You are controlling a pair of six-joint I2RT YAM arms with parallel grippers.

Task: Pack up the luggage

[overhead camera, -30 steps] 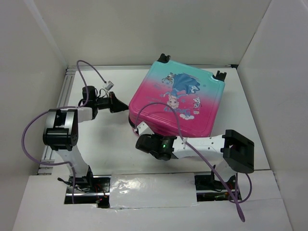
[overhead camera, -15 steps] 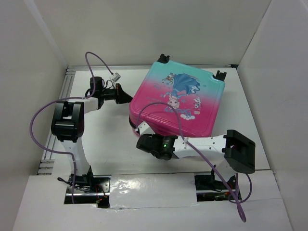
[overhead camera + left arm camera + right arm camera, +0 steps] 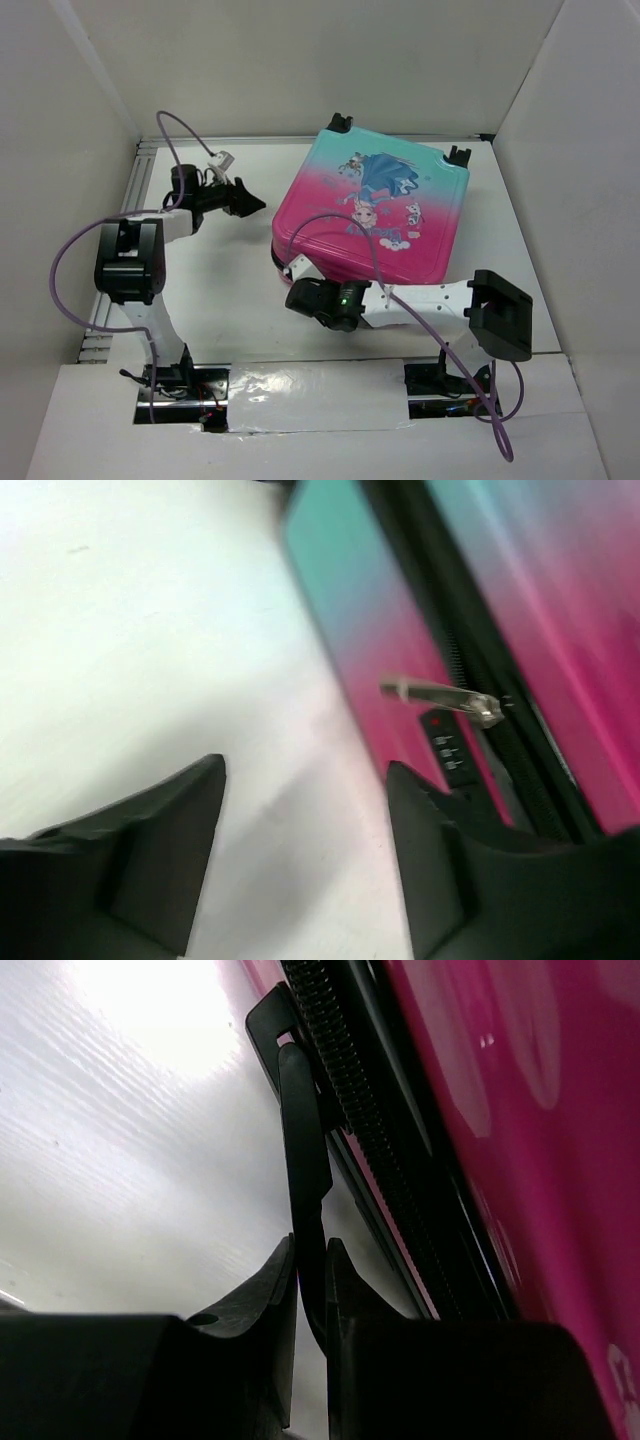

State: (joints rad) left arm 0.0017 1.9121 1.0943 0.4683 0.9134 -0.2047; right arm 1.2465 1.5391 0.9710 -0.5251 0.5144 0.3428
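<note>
The luggage [image 3: 375, 210] lies flat and closed on the table, its pink-to-teal lid with the princess print facing up. My left gripper [image 3: 250, 203] hovers just left of the luggage's left side, open, with only bare table between its fingers [image 3: 175, 820]. In the left wrist view the luggage's side [image 3: 340, 630] shows a silver zipper pull [image 3: 440, 693] and a small combination lock [image 3: 445, 750]. My right gripper [image 3: 287, 268] sits at the luggage's near-left corner. It is shut on the black carry handle beside the zipper track [image 3: 370, 1110].
White walls enclose the table on the left, back and right. An aluminium rail [image 3: 135, 190] runs along the left edge. Purple cables [image 3: 180, 130] loop above both arms. The luggage's black wheels [image 3: 458, 154] point toward the back wall.
My left gripper has opened wide and drawn back a little to the left, away from the luggage's side. The right gripper keeps its hold on the black handle and has hardly moved.
</note>
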